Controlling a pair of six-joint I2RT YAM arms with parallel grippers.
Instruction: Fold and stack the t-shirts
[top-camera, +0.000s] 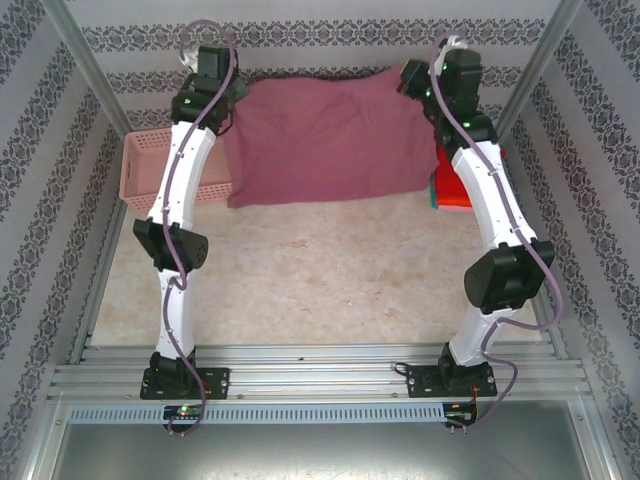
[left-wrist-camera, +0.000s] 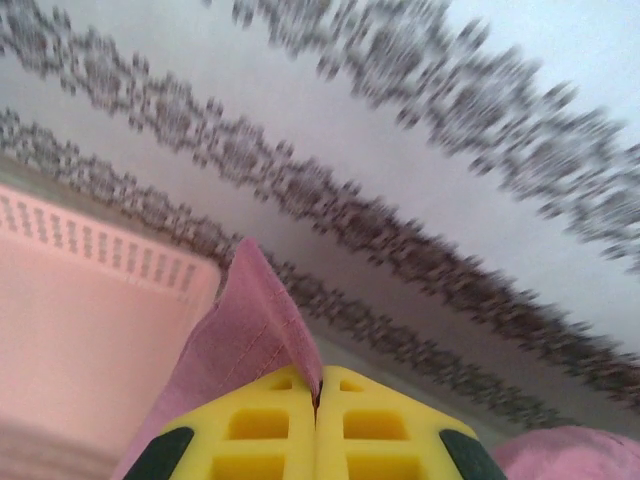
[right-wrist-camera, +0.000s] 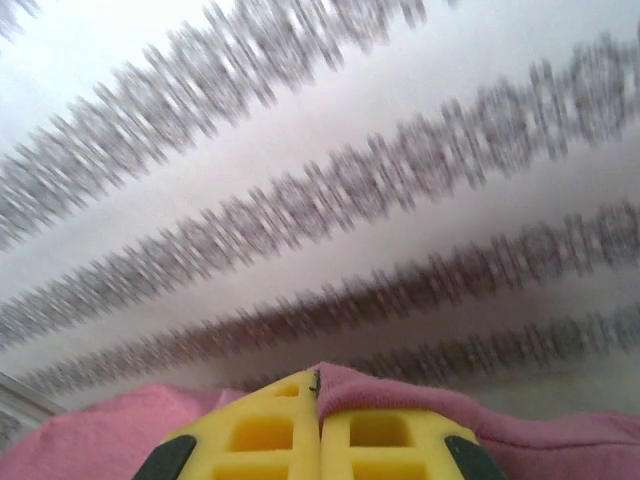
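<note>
Left jaws and right jaws were each pinched tight shut on a far corner of the maroon t-shirt (top-camera: 330, 140), keeping it spread wide over the back of the desk (top-camera: 320, 280). My guess is that was to square it for folding. The folded stack (top-camera: 458, 190) waited just right.

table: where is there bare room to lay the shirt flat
Bare: the middle of the table, between the left arm and right arm, from the shirt to the near rail. Crowded: far left by the pink basket, far right by the folded stack.
</note>
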